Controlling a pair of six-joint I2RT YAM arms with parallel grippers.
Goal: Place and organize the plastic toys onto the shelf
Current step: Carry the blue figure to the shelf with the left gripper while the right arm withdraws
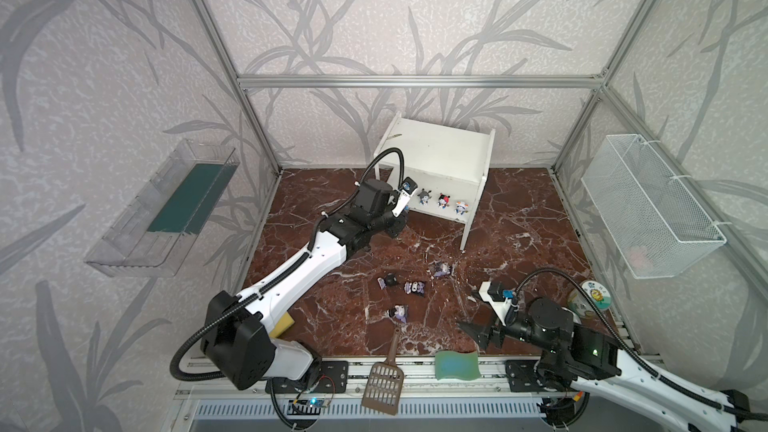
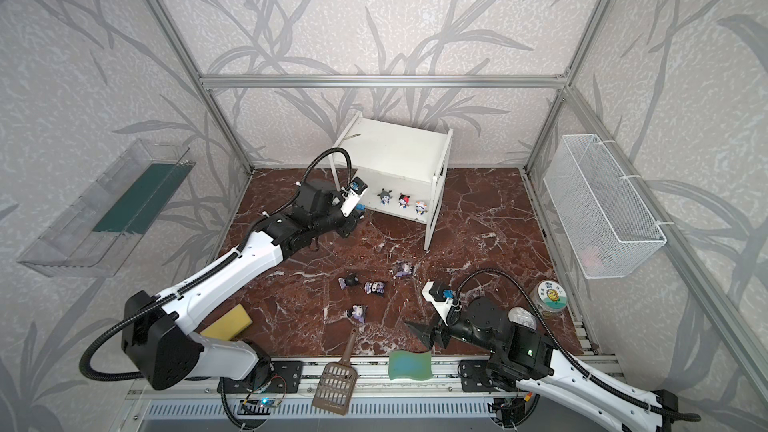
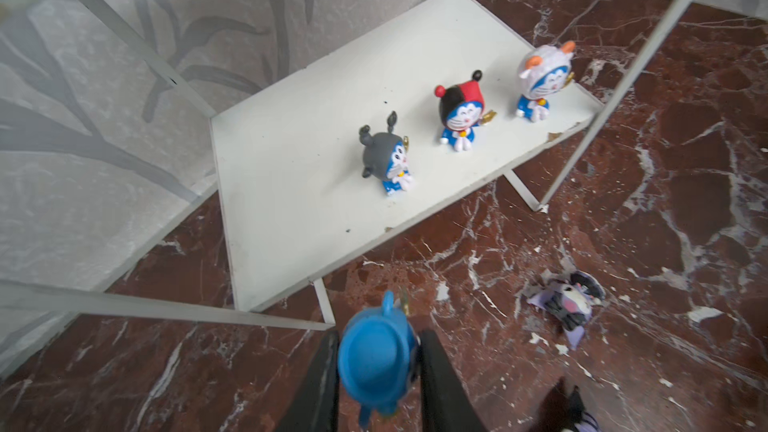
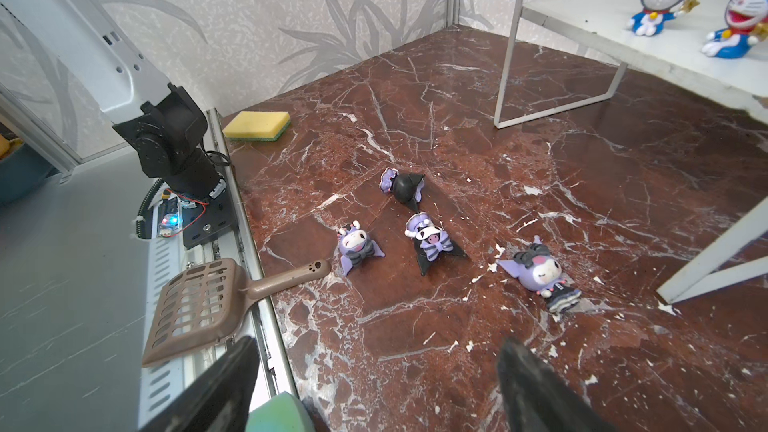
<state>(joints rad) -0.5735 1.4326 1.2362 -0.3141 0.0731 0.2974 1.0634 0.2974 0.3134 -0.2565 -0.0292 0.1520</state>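
Note:
The white shelf stands at the back. On its lower board three blue-white plastic toys sit in a row: grey-headed, red-black and white-headed. My left gripper is shut on a blue-headed toy, held in the air just off the board's left front corner. Several purple toys lie on the marble floor. My right gripper stands open and empty near the front edge, short of the purple toys.
A brown slotted scoop and a green wavy sponge lie on the front rail. A yellow sponge sits under the left arm, and a round tin at the front right. A wire basket and a clear tray hang on the side walls.

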